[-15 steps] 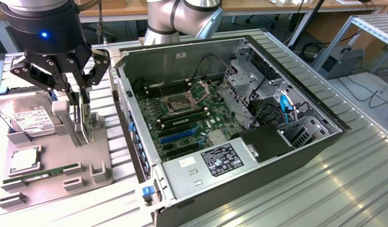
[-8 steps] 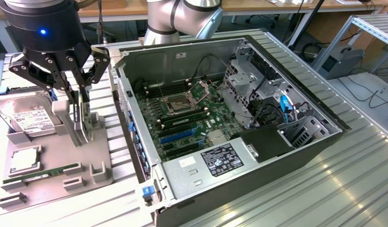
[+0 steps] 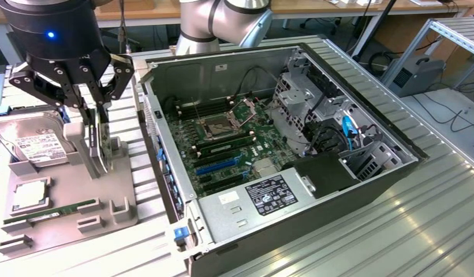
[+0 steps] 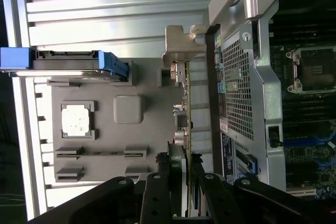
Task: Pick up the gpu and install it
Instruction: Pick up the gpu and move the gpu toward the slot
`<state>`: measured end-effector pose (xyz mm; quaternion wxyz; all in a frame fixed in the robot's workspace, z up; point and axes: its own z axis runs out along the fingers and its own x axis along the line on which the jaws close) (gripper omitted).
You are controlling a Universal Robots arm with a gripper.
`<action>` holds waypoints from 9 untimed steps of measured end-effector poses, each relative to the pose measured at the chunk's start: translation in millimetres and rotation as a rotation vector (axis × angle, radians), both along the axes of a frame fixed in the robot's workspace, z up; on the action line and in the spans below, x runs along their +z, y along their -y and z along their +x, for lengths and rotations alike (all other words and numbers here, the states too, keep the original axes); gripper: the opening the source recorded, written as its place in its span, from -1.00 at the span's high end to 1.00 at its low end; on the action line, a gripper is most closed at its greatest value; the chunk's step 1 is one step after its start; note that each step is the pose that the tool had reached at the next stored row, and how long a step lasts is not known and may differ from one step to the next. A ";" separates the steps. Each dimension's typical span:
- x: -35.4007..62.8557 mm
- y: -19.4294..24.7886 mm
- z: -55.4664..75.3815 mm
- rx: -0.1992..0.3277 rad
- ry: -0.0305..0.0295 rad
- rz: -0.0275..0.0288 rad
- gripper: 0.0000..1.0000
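Observation:
The gpu (image 3: 104, 151) stands on edge in a slot of the grey holder tray (image 3: 121, 190), at the exterior view's left beside the open computer case (image 3: 375, 173). My gripper (image 3: 96, 124) hangs straight above it, one finger on each side of the card, shut on it. In the wrist view the gpu (image 4: 185, 103) shows edge-on as a thin card with its silvery bracket (image 4: 181, 45) at the far end and the black cooler between my fingers (image 4: 157, 195). The gripper (image 4: 181, 184) clamps the card near its cooler end. The card's lower edge still appears seated in the tray.
On the tray lie a silver hard drive (image 3: 33, 144), a CPU (image 3: 29, 196) and a green memory stick (image 3: 52, 212). The case lies open with the motherboard (image 3: 221, 144), its blue expansion slot (image 3: 217, 167) and drive cages (image 3: 306, 104). The case wall (image 4: 252, 77) stands close beside the card.

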<state>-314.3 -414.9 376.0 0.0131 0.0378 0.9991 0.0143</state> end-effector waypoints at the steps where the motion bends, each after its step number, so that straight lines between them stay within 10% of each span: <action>1: 0.6 0.0 0.0 0.000 0.0000 0.0000 0.47; 9: 5.1 0.0 0.0 0.000 0.0000 0.0000 0.47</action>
